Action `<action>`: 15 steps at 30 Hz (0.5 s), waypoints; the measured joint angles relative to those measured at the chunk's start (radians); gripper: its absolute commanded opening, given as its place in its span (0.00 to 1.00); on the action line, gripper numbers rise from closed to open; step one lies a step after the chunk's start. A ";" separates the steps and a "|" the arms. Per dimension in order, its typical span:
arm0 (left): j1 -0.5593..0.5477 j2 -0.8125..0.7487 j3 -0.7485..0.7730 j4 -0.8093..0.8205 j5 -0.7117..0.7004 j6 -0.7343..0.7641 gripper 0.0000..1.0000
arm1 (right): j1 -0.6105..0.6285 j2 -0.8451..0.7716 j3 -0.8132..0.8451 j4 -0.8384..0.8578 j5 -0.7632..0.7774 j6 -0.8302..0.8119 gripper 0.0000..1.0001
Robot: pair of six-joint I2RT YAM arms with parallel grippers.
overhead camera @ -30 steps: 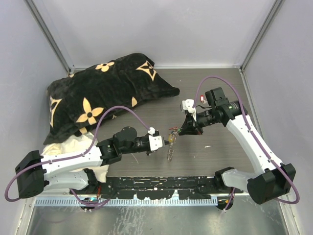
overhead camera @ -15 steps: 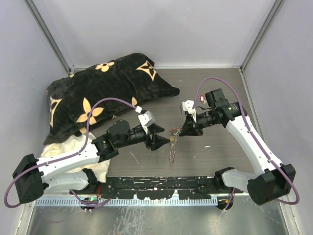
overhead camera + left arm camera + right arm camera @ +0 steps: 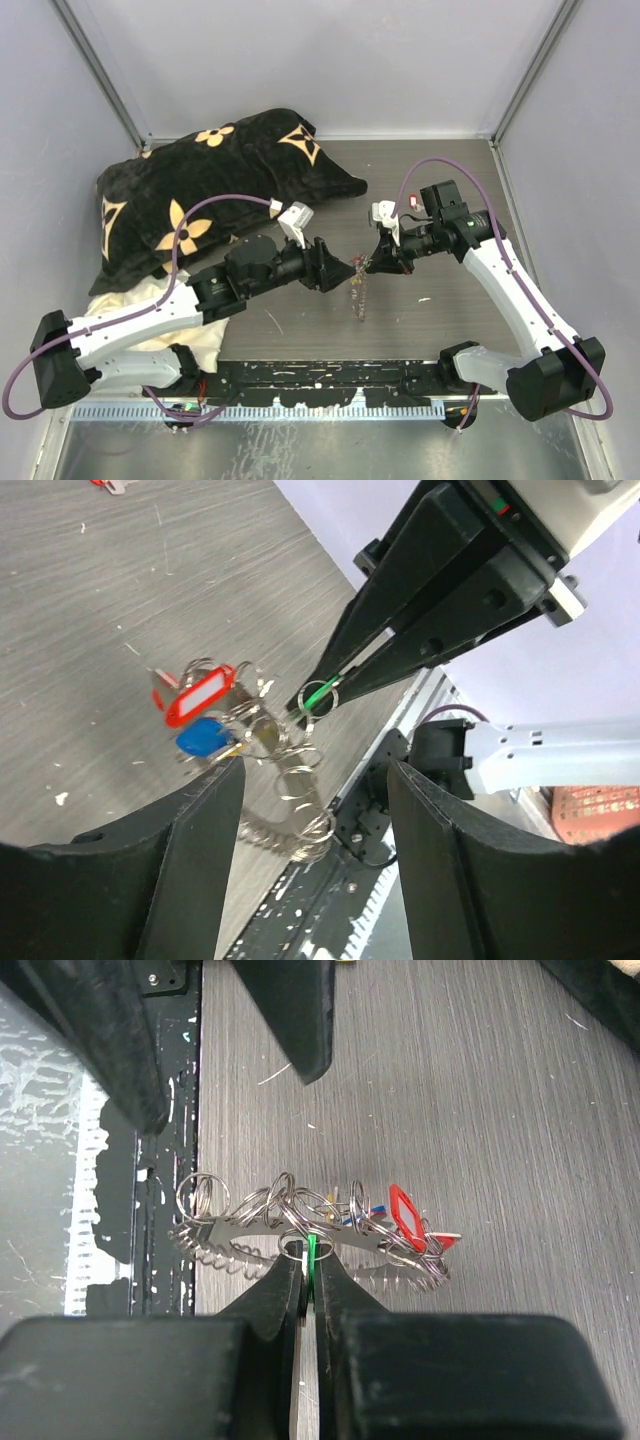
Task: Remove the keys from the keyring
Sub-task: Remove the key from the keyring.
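The right arm reaches in from the right of the keyring (image 3: 215, 1235), elbow bent and forearm sloping down toward it. Its pincer (image 3: 372, 266) points left, fingers pressed together on the green tag (image 3: 311, 1250) at the keyring's edge. The left arm stretches across from the keyring's left. Its pincer (image 3: 345, 268) is spread wide, its fingertips just short of the keyring and apart from it.

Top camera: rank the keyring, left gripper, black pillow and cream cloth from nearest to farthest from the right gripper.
1. keyring: hangs from the green tag the right gripper pinches.
2. left gripper: just left of it, open.
3. black pillow: back left.
4. cream cloth: far left.
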 measured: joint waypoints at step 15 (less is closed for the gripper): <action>-0.136 0.149 0.171 -0.222 -0.281 -0.103 0.57 | 0.000 0.000 -0.001 0.023 0.010 0.026 0.01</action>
